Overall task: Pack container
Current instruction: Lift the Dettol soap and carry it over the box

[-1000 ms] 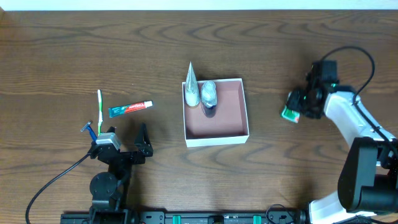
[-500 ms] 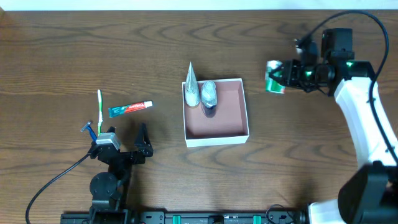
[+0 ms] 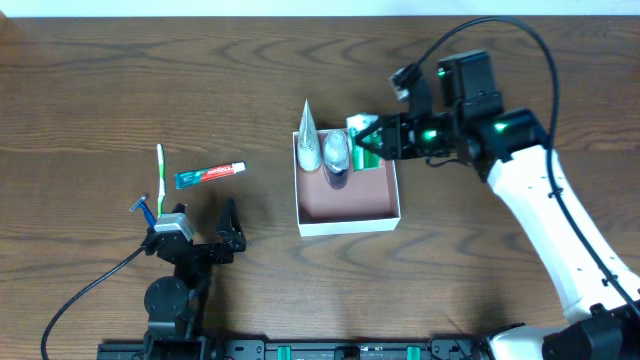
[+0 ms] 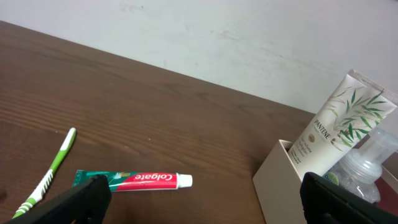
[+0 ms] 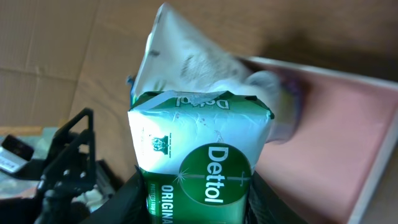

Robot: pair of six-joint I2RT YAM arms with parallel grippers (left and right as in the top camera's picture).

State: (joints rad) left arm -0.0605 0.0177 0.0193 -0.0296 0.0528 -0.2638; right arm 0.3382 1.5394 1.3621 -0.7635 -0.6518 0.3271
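The container (image 3: 385,205) is a shallow white-walled box with a pinkish floor at the table's middle; it shows in the left wrist view (image 4: 280,180) and the right wrist view (image 5: 348,124). A white shampoo tube (image 3: 307,135) and a clear bottle (image 3: 336,152) stand in its far left corner. My right gripper (image 3: 366,140) is shut on a green-and-white Dettol soap packet (image 5: 199,155), held over the box's far edge. My left gripper (image 3: 205,225) is open and empty near the front left. A Colgate toothpaste tube (image 3: 210,174) and a green toothbrush (image 3: 160,170) lie on the table left of the box.
A blue razor (image 3: 147,210) lies beside my left gripper. A white wall (image 4: 217,37) stands beyond the table's far edge.
My right arm has carried the soap packet leftward from the table's right side to above the box's far edge. The left arm has not moved.
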